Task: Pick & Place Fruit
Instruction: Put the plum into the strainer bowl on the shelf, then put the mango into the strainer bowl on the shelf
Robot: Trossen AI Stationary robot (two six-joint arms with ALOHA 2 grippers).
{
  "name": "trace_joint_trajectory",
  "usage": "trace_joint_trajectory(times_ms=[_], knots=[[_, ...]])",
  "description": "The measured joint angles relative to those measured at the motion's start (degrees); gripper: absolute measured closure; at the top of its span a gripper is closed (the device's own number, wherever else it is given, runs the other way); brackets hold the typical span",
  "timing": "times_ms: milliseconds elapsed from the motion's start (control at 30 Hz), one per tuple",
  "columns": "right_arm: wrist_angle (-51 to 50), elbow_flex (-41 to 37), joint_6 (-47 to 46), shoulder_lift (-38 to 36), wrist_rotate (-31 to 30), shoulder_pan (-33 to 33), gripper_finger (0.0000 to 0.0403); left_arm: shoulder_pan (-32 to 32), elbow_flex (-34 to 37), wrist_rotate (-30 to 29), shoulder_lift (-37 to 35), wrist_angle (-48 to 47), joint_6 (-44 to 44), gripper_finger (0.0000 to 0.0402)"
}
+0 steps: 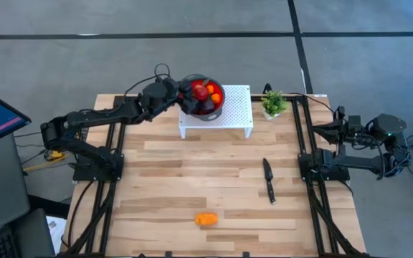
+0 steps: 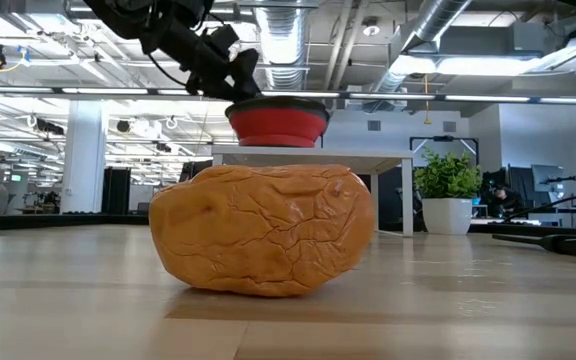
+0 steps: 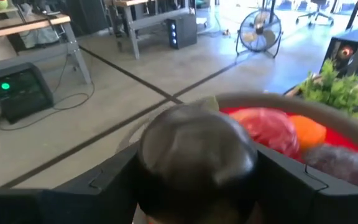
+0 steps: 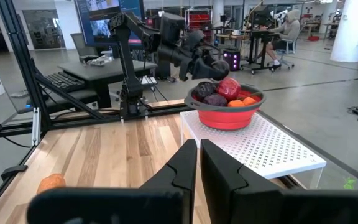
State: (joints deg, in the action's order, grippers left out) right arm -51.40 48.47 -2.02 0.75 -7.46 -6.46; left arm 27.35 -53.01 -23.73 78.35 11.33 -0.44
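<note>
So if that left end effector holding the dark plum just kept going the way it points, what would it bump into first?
Most likely the fruit heaped in the red bowl. The left end effector, holding a dark plum, sits at the rim, pointing across it toward a red ball. Depth is hard to judge.

The bowl [image 1: 205, 100] of fruit [image 1: 201, 92] sits on a rack [image 1: 236, 115] at the worktop's [image 1: 163, 186] back, a plant [image 1: 272, 104] beside it, a knife [image 1: 269, 179] and one fruit piece [image 1: 206, 219] nearer the front.

You will find no readable text, label, brand, number or sign here; the bright blue monitor screen [image 4: 112, 14] behind the table shows only shapes too blurred to read.
</note>
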Motion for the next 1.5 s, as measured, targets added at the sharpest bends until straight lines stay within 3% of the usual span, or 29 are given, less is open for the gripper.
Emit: trace_joint_trajectory(times_ms=[400,633,767,967,1133,1500], knots=[[0.0,0.0,0.0,0.0,0.0,0.0,0.0386,0.2,1.2,0.0,0.0,2.1,-0.3,0.0138],[0.0,0.0,0.0,0.0,0.0,0.0,0.0386,0.3,1.2,1.3,-0.1,4.3,0.2,0.0099],[0.0,0.0,0.0,0.0,0.0,0.0,0.0386,-0.2,1.2,1.5,-2.3,11.0,-0.3,0.0079],[0.0,0.0,0.0,0.0,0.0,0.0,0.0386,-2.6,1.2,1.9,-7.6,11.6,-2.8,0.0068],[0.0,0.0,0.0,0.0,0.0,0.0,0.0386,-6.8,1.2,6.1,-11.4,11.6,-2.6,0.0076],[0.0,0.0,0.0,0.0,0.0,0.0,0.0386,-24.6,1.2,6.2,-12.2,9.7,1.7,0.0094]])
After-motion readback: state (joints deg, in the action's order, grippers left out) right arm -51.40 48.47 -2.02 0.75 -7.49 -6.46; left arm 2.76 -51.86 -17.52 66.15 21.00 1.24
